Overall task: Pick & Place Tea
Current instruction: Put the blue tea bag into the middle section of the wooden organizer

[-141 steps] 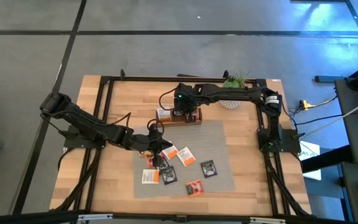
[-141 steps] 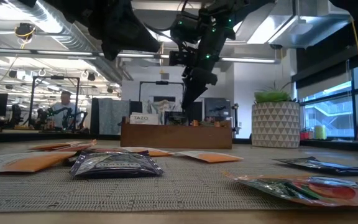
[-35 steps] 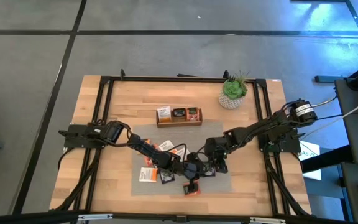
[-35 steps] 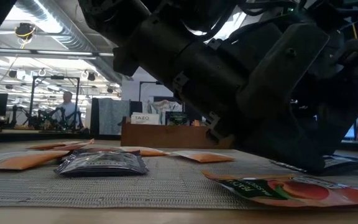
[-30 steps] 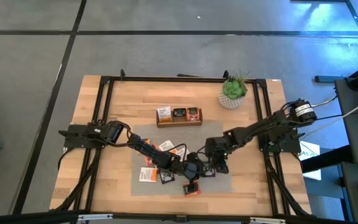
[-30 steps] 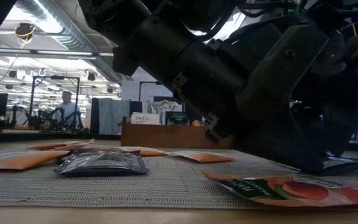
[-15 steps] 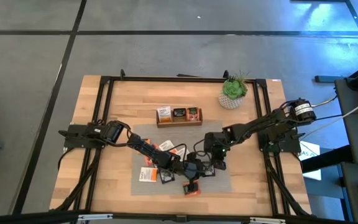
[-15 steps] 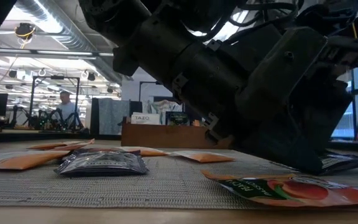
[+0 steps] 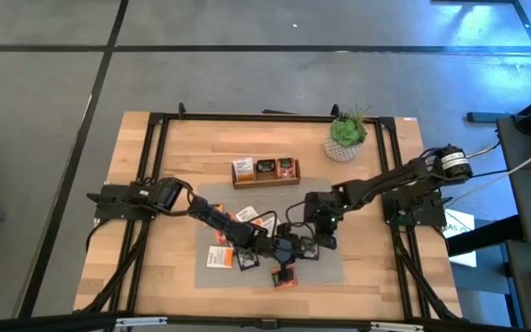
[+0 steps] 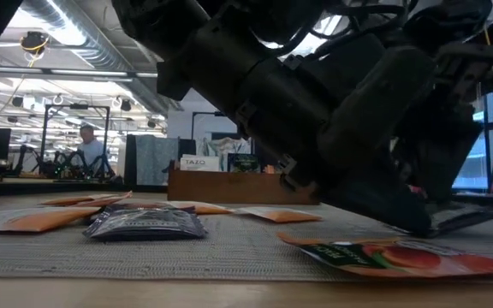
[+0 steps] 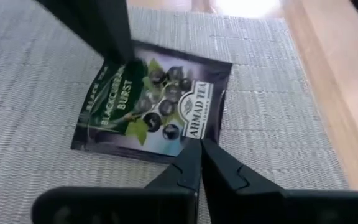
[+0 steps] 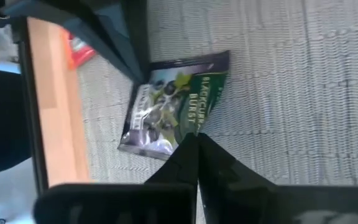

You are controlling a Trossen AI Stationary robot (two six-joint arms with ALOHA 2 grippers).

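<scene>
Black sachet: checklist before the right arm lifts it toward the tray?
1. Right hand shut on the black sachet: ok, pinching one edge.
2. Left hand clear of that sachet: not ok, it is shut at the opposite edge.
3. Single sachet in the pinch: ok, the wrist views show only mat around it.
4. Wooden tray in place: ok, beyond the mat's far edge.
5. Room in the tray's compartments: cannot tell, each already shows a sachet.
</scene>
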